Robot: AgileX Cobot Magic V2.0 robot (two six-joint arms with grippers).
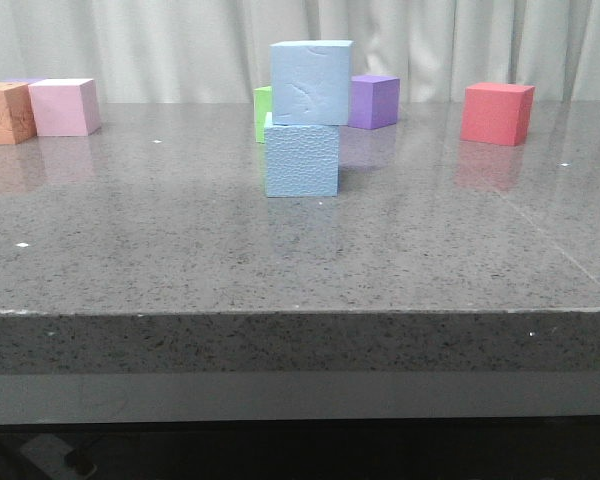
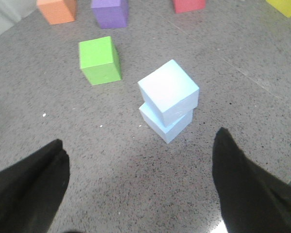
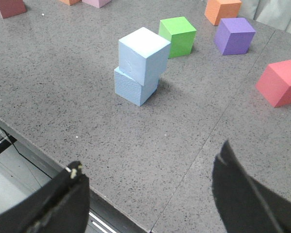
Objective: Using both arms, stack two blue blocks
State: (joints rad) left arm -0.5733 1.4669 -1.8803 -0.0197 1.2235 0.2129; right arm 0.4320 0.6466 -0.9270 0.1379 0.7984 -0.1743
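Two pale blue blocks stand stacked mid-table. The upper blue block (image 1: 311, 82) rests on the lower blue block (image 1: 301, 156), twisted and shifted a little to the right. The stack also shows in the left wrist view (image 2: 169, 92) and the right wrist view (image 3: 143, 54). My left gripper (image 2: 138, 145) is open and empty, hanging above bare table short of the stack. My right gripper (image 3: 148, 158) is open and empty, above the table's front edge, well away from the stack. Neither arm shows in the front view.
A green cube (image 1: 263, 112) sits just behind the stack and a purple cube (image 1: 374, 101) behind it to the right. A red cube (image 1: 497, 113) is at the back right. Orange (image 1: 5, 112) and pink (image 1: 65, 106) cubes sit at the back left. A yellow cube (image 2: 286, 6) shows in the left wrist view.
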